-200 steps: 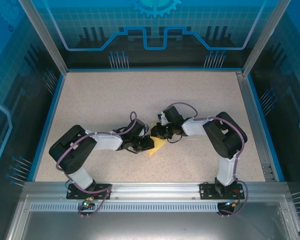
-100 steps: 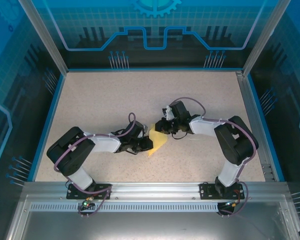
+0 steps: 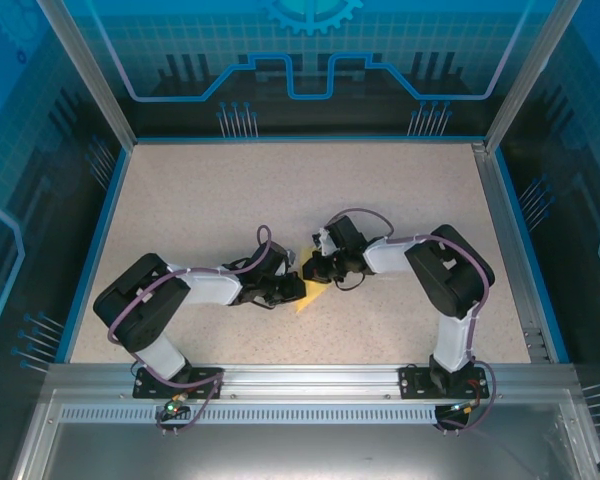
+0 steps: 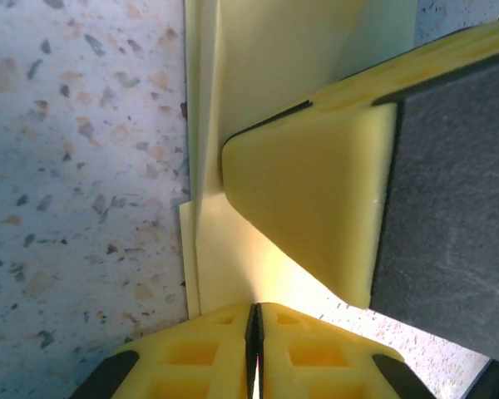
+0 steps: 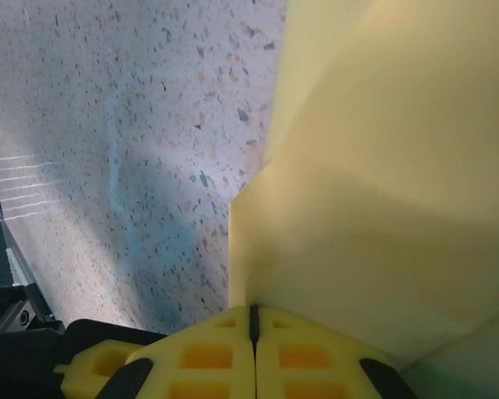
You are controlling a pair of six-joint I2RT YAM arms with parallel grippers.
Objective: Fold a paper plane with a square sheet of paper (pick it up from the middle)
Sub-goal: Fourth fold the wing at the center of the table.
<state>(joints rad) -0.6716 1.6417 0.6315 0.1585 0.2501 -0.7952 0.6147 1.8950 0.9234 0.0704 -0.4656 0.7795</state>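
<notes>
The yellow sheet of paper (image 3: 316,298), folded over into layers, lies flat on the speckled table near the middle. My left gripper (image 3: 296,288) is shut, with its tips on the sheet's left part. In the left wrist view the shut left gripper (image 4: 254,316) meets the paper (image 4: 224,249), whose crease runs straight away from it. My right gripper (image 3: 313,268) comes in from the right and is shut, tips down on the sheet's far part. One of its fingers (image 4: 308,191) rests on the paper. The right gripper (image 5: 253,316) sits at the edge of the paper (image 5: 382,208).
The speckled table (image 3: 210,200) has a blue rim (image 3: 100,230) on the left and a metal rail (image 3: 510,250) on the right. An aluminium beam (image 3: 300,375) runs along the near edge by the arm bases. Open tabletop lies behind both grippers.
The right gripper lifted back and to the right off the sheet, then came back down onto it and closed its jaws. The left gripper stayed on the paper.
</notes>
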